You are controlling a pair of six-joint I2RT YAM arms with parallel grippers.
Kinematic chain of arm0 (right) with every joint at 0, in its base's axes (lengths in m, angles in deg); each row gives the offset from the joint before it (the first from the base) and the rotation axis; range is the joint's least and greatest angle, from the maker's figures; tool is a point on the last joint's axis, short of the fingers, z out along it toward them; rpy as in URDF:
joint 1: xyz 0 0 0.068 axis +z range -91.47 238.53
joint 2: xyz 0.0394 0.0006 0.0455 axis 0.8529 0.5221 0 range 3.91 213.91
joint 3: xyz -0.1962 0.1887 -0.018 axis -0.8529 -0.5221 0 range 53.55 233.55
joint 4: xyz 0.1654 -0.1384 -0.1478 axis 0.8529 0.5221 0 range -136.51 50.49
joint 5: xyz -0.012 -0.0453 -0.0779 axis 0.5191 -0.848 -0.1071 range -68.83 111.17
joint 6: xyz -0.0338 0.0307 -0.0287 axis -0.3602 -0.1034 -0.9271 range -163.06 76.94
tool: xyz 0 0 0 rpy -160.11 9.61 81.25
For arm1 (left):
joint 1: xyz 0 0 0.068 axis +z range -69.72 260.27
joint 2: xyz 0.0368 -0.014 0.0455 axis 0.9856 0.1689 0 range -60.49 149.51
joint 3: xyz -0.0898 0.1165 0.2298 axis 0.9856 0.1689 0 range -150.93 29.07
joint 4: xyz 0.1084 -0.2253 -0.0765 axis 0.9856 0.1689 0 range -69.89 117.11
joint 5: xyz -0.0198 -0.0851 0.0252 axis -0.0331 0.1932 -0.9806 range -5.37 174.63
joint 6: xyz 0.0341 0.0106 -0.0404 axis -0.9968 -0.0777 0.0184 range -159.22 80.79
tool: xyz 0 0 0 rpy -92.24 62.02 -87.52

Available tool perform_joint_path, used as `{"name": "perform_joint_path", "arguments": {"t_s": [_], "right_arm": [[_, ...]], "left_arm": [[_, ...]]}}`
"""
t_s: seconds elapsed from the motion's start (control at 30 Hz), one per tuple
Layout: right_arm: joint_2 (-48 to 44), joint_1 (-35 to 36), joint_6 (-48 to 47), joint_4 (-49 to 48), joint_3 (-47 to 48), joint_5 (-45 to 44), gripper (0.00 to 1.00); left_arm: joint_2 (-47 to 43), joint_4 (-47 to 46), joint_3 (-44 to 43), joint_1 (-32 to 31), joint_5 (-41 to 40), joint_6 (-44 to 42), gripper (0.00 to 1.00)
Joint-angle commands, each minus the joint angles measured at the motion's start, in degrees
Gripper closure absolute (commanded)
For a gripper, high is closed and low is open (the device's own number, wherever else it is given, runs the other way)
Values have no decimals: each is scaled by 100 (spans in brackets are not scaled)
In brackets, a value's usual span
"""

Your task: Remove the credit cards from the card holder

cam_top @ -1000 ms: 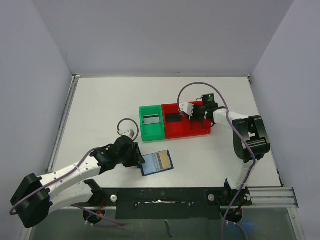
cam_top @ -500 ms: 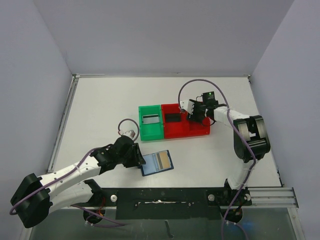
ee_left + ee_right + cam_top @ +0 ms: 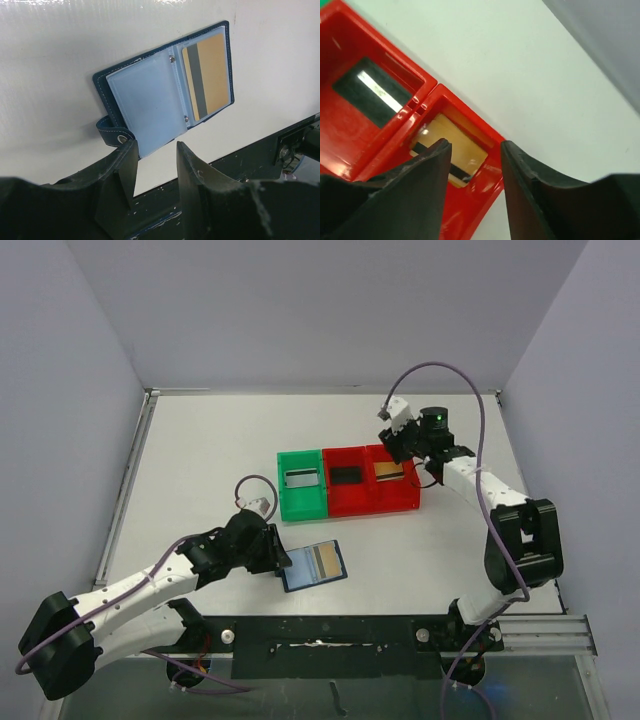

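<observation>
Card holder [image 3: 165, 95] at left claw [image 3: 155, 157] tips; card [image 3: 455, 142] below right claw [image 3: 476, 144].

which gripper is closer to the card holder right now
Left. The left gripper sits at the open card holder's left edge; the right gripper hangs over the red bin, well away from it.

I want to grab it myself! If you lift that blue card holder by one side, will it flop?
Probably: the card holder lies open like a book, so the free half would likely swing at the fold. It looks thin, so likely light. Its clear pockets look shiny, maybe slippery, and the gold card inside might slide out.
</observation>
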Motion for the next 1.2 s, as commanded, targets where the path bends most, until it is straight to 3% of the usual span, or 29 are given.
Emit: {"name": "perform_joint_path", "arguments": {"t_s": [0.0, 0.1, 0.2, 0.43, 1.17], "right_arm": [[-568, -40, 3364, -407, -303, -859, 60], [-503, -35, 4768, 389, -155, -1212, 67], [-254, -29, 5301, 1125, 38, -1380, 86], [8, 143, 5534, 1207, -61, -1612, 88], [1414, 684, 5430, 1606, 877, -2317, 88]], "left_arm": [[-49, -161, -291, 25, -36, -65, 65], [39, -186, -317, 25, -21, -94, 65], [78, -204, -322, 19, -8, -101, 65], [32, -209, -303, 17, -18, -73, 65], [-135, -95, -252, 25, -68, -53, 65]]}}
